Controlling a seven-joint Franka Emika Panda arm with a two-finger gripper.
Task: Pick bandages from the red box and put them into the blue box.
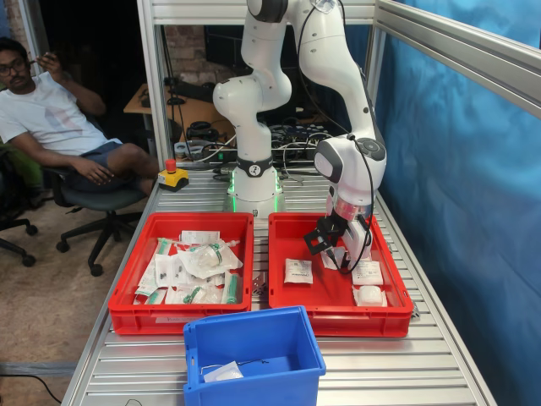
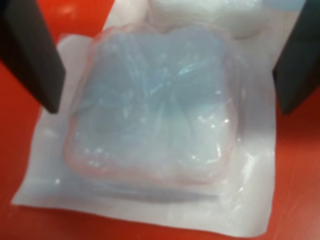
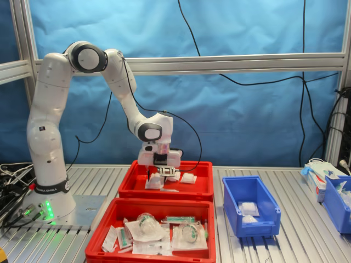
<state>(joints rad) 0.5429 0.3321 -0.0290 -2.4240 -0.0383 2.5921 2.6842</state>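
In the wrist view my gripper (image 2: 169,109) is open, its dark fingers (image 2: 30,55) standing on either side of a white square bandage packet (image 2: 150,130) with clear wrap. That packet lies flat on the floor of the red box (image 2: 20,150), and another packet (image 2: 205,15) lies just beyond it. In the first exterior view the gripper (image 1: 342,252) is low inside the red box (image 1: 338,317), among other bandages (image 1: 297,271) (image 1: 367,272) (image 1: 369,295). The blue box (image 1: 254,355) holds a white packet (image 1: 222,372). The second exterior view shows the gripper (image 3: 162,178), red box (image 3: 164,193) and blue box (image 3: 249,205).
A twin red tray (image 1: 182,317) heaped with green-and-white wrappers stands beside the red box. A yellow emergency stop (image 1: 172,176) sits near the arm's base. A seated person (image 1: 51,118) is off the table. In the second exterior view another blue bin (image 3: 337,203) stands at the right.
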